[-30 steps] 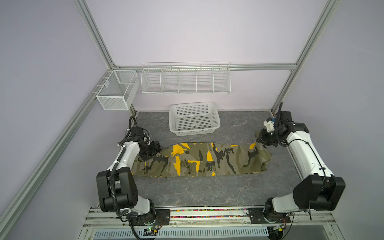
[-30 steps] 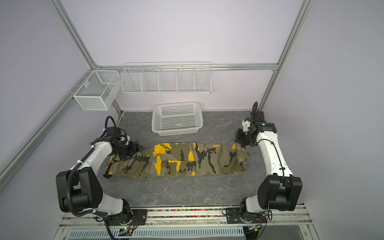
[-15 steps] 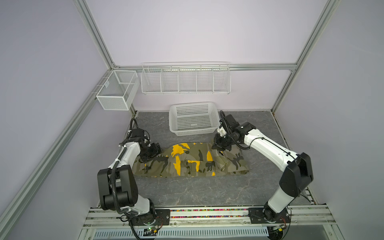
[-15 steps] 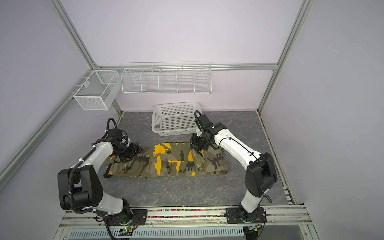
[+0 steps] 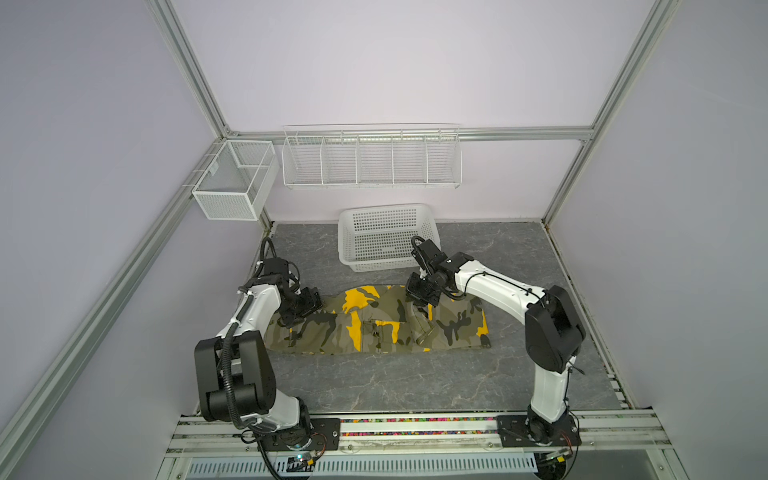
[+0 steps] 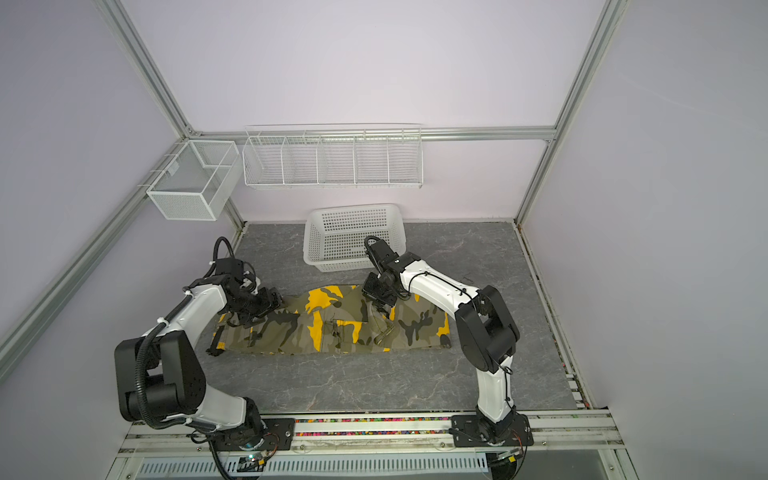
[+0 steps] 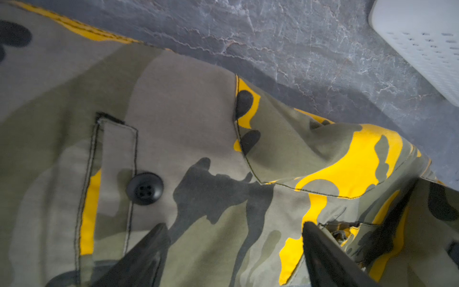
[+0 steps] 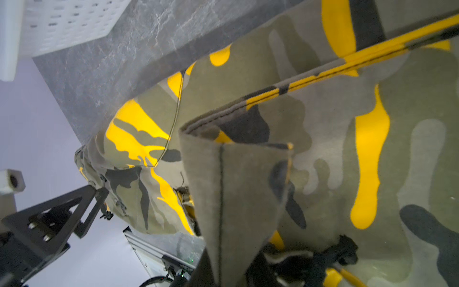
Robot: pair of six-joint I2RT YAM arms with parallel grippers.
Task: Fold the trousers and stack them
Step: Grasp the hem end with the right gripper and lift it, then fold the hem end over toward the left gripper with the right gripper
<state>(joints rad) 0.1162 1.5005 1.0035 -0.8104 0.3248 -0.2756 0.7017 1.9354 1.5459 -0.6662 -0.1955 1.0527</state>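
We count one pair of trousers (image 5: pixel 374 328), lying lengthwise on the grey bench (image 5: pixel 415 374) just in front of one white basket (image 5: pixel 384 261). The trousers' right end is folded over the middle. Two arms reach onto the cloth.

The left fingers (image 5: pixel 292 330) stand wide apart over the left end with nothing between them. The left wrist view shows both tips spread above the cloth near one black button (image 7: pixel 144 188).

The right fingers (image 5: pixel 420 306) are down at the far edge of the folded layer, near the basket. In the right wrist view a fold of hem stands up from between them, so we read them as closed on the trousers. The tips themselves are mostly cut off at that picture's edge.

Two wire holders hang on the walls: one long rack (image 5: pixel 370 162) with five compartments and one mesh box (image 5: pixel 232 187). In both top views the left arm hides part of the trousers' left end.
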